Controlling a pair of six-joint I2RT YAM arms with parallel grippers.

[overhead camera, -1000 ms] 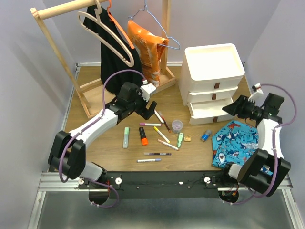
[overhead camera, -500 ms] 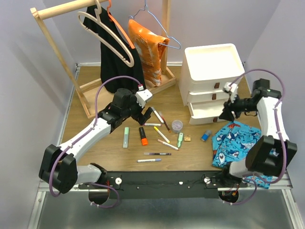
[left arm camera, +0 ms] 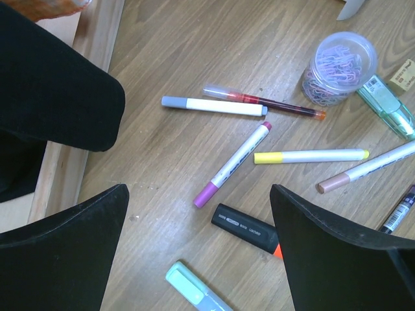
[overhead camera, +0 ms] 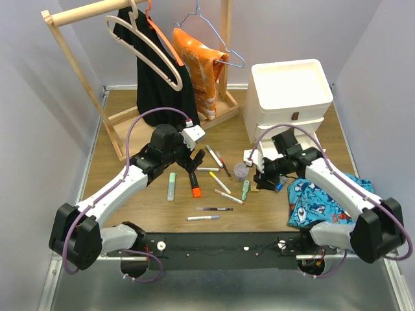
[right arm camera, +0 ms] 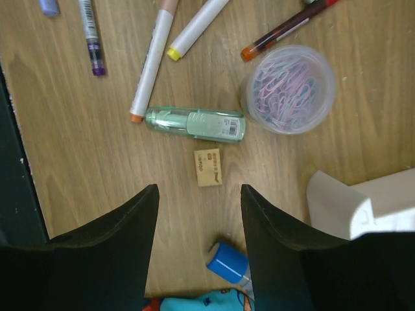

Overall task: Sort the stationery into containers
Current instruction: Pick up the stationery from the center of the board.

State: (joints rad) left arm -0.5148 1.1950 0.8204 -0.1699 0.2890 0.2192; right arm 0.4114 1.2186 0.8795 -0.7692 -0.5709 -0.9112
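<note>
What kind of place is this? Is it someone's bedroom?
Probably a robot test booth, not a bedroom. A left arm and a right arm are bolted to a rail at the table's edge, plain walls box it in, and the clothes rack, white drawer unit and pens look like practice props.

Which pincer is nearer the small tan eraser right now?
Right. The right pincer hangs open close over the tan eraser; the left pincer is farther off, open above the orange highlighter, beyond the clear pot of paper clips.
</note>
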